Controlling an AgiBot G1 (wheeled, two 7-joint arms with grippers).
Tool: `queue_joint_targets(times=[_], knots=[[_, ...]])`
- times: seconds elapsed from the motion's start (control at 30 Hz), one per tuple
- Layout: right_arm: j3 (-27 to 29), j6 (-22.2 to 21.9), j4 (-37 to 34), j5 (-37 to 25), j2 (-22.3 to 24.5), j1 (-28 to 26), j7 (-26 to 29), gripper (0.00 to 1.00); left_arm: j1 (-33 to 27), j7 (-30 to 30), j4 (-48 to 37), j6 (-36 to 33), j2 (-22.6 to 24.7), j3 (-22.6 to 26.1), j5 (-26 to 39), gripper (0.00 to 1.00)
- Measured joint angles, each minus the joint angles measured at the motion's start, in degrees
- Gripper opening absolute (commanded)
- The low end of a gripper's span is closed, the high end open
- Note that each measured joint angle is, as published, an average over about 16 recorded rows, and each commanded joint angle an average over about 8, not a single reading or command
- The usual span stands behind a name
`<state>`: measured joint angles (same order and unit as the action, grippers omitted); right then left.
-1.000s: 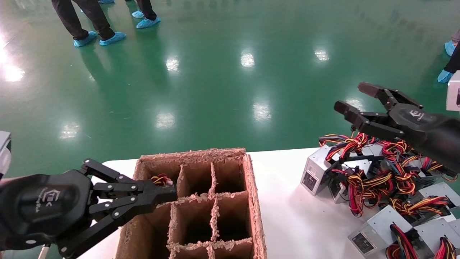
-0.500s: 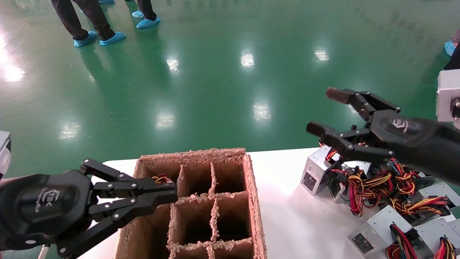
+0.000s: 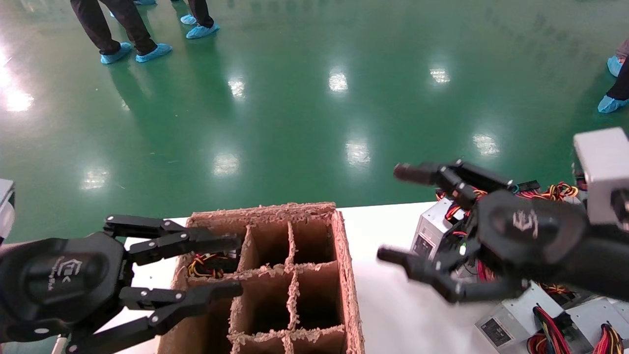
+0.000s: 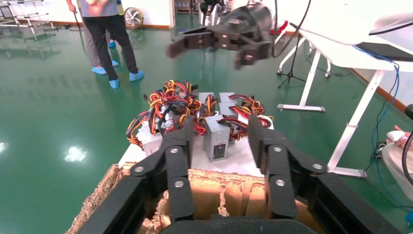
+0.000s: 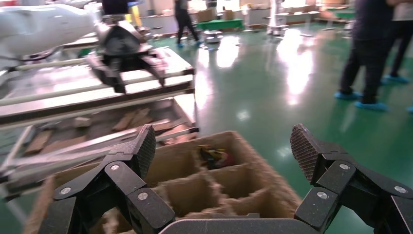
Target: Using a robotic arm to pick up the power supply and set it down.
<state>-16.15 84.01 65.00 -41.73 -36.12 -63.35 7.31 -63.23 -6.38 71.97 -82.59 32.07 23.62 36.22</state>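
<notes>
1. Right gripper (image 3: 410,223), jaws spread wide and empty, hovers at right of frame, over the table (image 3: 393,305) between the cardboard divider box (image 3: 295,275) and the heaped units

2. Left gripper (image 3: 236,265) gapes over the box's left cells

3. Judgement: descend squarely, straddling the casing's narrow sides, clear of wires

4. Nearest power supply (image 3: 428,231) stands tilted, label facing lower left, long axis apparently running back toward the right
</notes>
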Motion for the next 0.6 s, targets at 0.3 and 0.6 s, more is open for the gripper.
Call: queue_joint_targets(times=[0.3, 0.6], knots=[[0.12, 1.58, 7.93, -0.10, 1.01, 1.64, 3.03, 1.00, 0.01, 0.00, -0.01, 0.01, 0.00, 0.00, 0.00, 1.00], [0.16, 2.16, 10.64, -0.13, 1.37, 2.21, 3.95, 1.00, 0.01, 0.00, -0.02, 0.01, -0.01, 0.00, -0.01, 1.00]])
